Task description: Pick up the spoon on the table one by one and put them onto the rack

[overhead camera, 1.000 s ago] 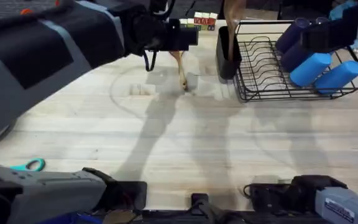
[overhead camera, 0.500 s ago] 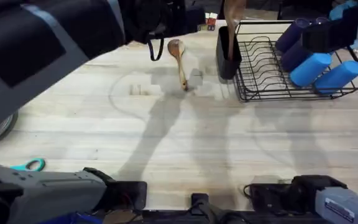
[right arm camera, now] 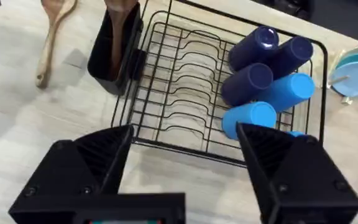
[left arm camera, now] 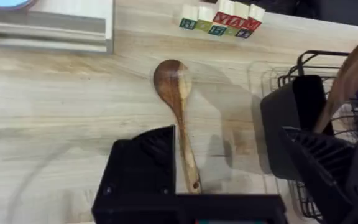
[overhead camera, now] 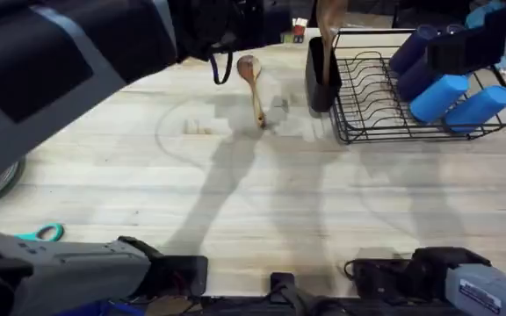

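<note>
One wooden spoon [overhead camera: 253,86] lies flat on the table [overhead camera: 262,193], bowl toward the far edge, just left of the rack [overhead camera: 411,96]. In the left wrist view this spoon [left arm camera: 180,115] sits below and ahead of my open left gripper [left arm camera: 229,171], nearer its left finger [left arm camera: 145,168]; nothing is between the fingers. A second spoon [left arm camera: 353,71] stands upright in the black caddy [left arm camera: 284,130] at the rack's left end. My right gripper [right arm camera: 185,171] hangs open and empty above the rack [right arm camera: 185,87], with the caddy [right arm camera: 107,59] and the lying spoon [right arm camera: 51,37] beyond.
Several blue cups [overhead camera: 451,88] lie in the rack's right half. A white stacked box [left arm camera: 48,28] and letter blocks [left arm camera: 219,18] sit at the far edge. Teal scissors [overhead camera: 42,233] lie near the front left. Light blue plates [right arm camera: 356,71] stand past the rack.
My left gripper has drawn up and back from over the spoon's bowl, which is now uncovered. The spoon has stayed in place. The right arm has not moved.
</note>
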Controlling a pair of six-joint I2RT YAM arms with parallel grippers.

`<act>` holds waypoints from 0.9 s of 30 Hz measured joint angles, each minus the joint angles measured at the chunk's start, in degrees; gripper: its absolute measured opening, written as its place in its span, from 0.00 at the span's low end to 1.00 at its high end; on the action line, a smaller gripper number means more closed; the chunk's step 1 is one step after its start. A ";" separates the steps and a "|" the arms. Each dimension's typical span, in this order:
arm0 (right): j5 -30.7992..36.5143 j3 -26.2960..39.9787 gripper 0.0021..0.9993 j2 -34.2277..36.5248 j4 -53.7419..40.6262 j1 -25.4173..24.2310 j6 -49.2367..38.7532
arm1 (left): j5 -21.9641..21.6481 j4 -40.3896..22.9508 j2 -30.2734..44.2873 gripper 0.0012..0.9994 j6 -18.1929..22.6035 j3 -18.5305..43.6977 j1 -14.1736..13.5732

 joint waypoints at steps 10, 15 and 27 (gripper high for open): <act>0.00 0.00 1.00 0.00 0.23 0.00 0.02 | 2.40 -1.09 3.49 1.00 -3.83 1.07 0.07; 0.00 0.00 1.00 0.00 0.46 0.00 0.00 | 4.29 -6.15 10.44 1.00 -5.30 5.71 0.07; 0.00 0.00 1.00 0.00 0.46 0.00 0.02 | 1.98 -6.41 22.46 1.00 -5.74 10.19 0.07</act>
